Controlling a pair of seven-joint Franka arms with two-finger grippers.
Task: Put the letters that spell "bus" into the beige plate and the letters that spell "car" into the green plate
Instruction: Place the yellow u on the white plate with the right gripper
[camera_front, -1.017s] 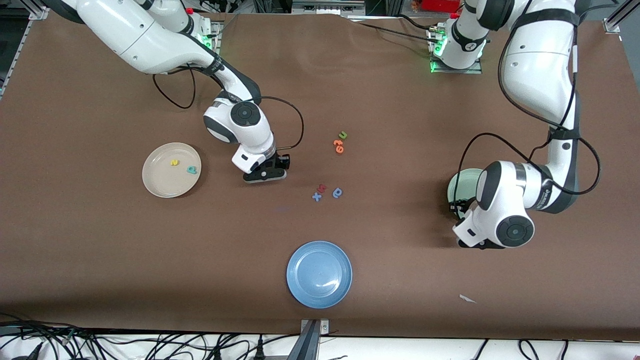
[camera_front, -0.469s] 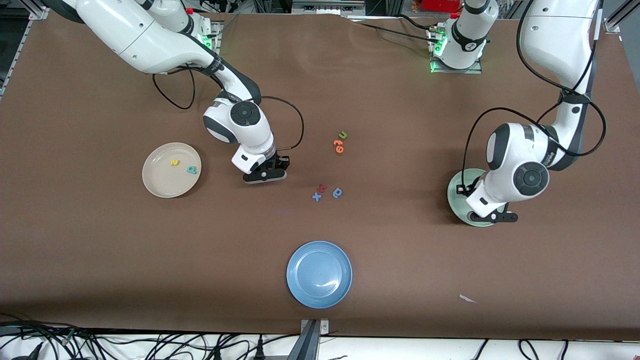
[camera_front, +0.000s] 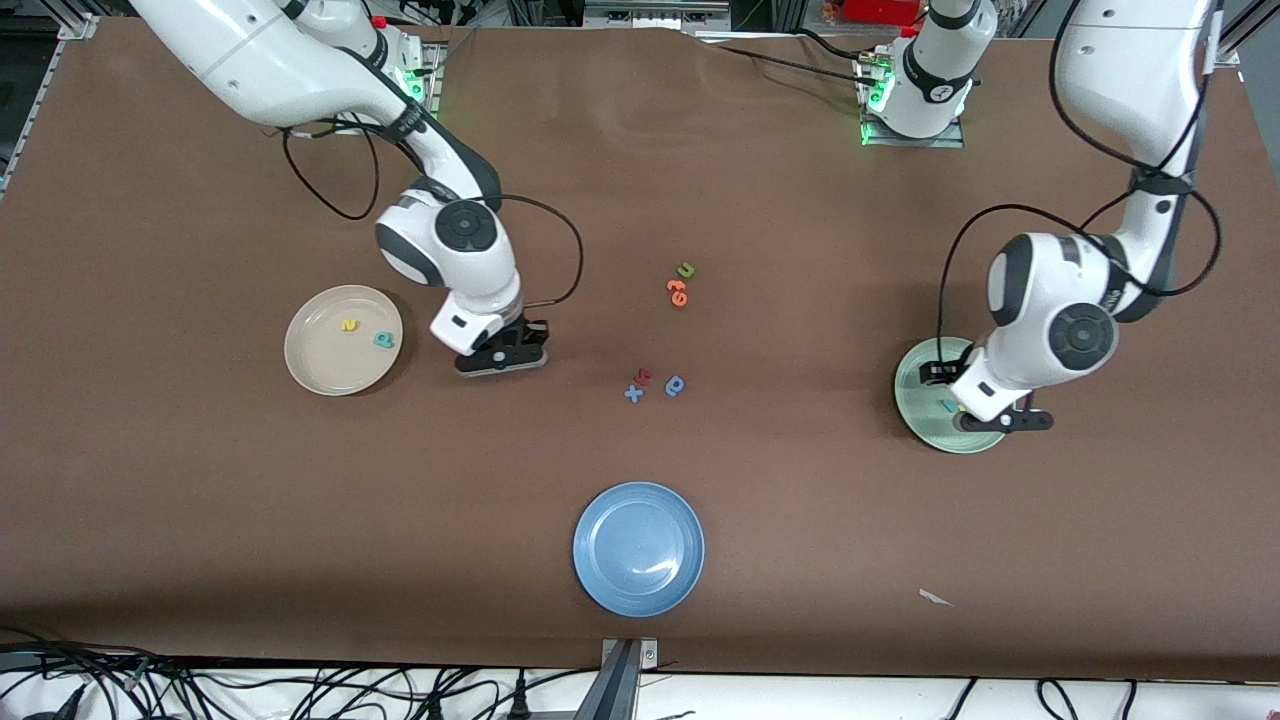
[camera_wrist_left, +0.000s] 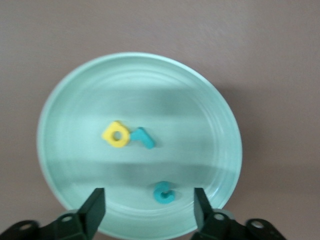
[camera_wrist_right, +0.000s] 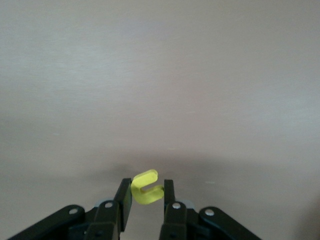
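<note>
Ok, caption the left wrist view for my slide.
Open left hand over the green plate holding yellow a, teal r, teal c.

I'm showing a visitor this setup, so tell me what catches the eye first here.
The left gripper hangs open over the green plate, where a yellow a, teal r and teal c lie. The right gripper pinches a yellow s above the table beside the beige plate, which holds a yellow u and teal b.
</note>
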